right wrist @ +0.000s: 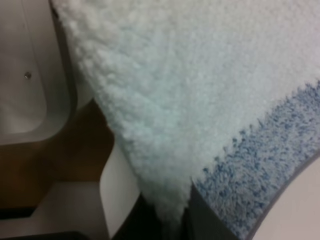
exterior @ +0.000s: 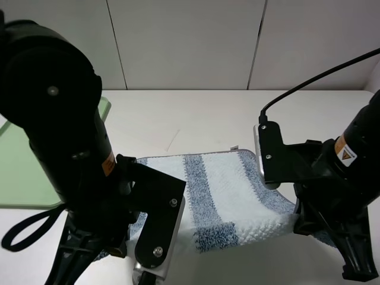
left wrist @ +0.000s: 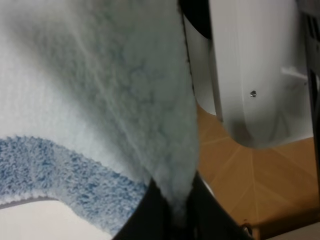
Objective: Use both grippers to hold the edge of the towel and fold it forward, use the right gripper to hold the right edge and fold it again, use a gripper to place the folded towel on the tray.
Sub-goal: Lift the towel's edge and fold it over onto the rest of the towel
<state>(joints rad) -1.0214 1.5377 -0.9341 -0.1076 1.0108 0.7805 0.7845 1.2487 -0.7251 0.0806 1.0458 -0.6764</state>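
The pale surface (exterior: 202, 116) carries everything, and the two black arms take up most of the near side of it: the left arm (exterior: 59, 119) and the right arm (exterior: 350, 172) stand one at each near corner of the cloth, so that it can be carried forward level instead of twisting.

The light green tray (exterior: 21, 184) lies flat at the left, partly hidden behind the left arm and apart from the cloth. It seems to be kept out of the way until the folding is done.

The striped towel (exterior: 219, 190) lies between the arms. Its far side rests on the surface, and its near side is raised and bows a little in the middle. That suits the first fold, which by my reading is only just under way.

In the left wrist view the thin dark hem (left wrist: 186, 55) runs down the hanging cloth.

The left claw (left wrist: 172, 217) is pinched narrow on the terry at its corner, with cloth bulging out between the jaws. The right claw (right wrist: 167, 217) is clamped on its own corner in the same way.

A small loop (exterior: 234, 148) shows at the far right corner.
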